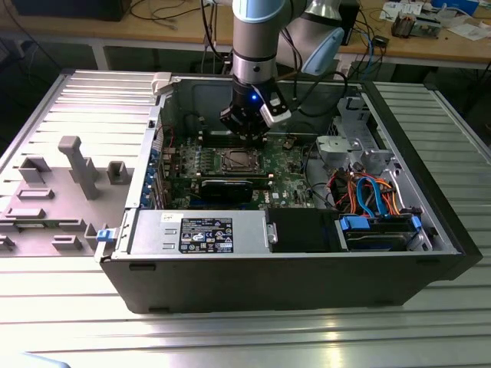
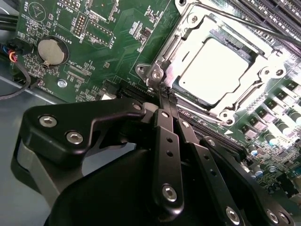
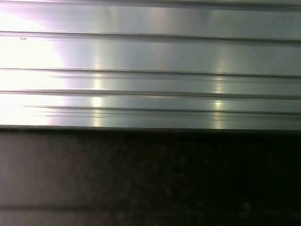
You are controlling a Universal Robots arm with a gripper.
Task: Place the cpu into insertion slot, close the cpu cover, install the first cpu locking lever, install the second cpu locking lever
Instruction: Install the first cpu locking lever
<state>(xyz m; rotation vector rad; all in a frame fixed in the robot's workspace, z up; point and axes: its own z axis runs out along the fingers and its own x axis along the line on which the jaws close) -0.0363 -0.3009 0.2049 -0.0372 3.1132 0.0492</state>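
Observation:
The cpu (image 2: pixel 217 62), a pale silver square, lies flat in the insertion slot (image 1: pixel 236 159) on the green board. The cpu cover (image 2: pixel 175 49), a silvery frame, lies down around the chip. A thin metal lever rod (image 2: pixel 244 21) runs along the far side of the socket. My gripper (image 2: pixel 163 92) is shut, its two black fingers pressed together, with the tips right at the socket's near corner by a screw post (image 2: pixel 155 74). I cannot tell whether the tips touch a lever there. In the exterior view the gripper (image 1: pixel 244 132) hangs inside the open computer case just behind the socket.
A black card (image 1: pixel 226 188) lies in front of the socket, and a power supply (image 1: pixel 199 230) sits along the case's front wall. Blue and orange cables (image 1: pixel 372 195) fill the exterior view's right. Memory slots (image 2: pixel 268 9) flank the socket. A grey fixture (image 1: pixel 77 165) stands outside the case.

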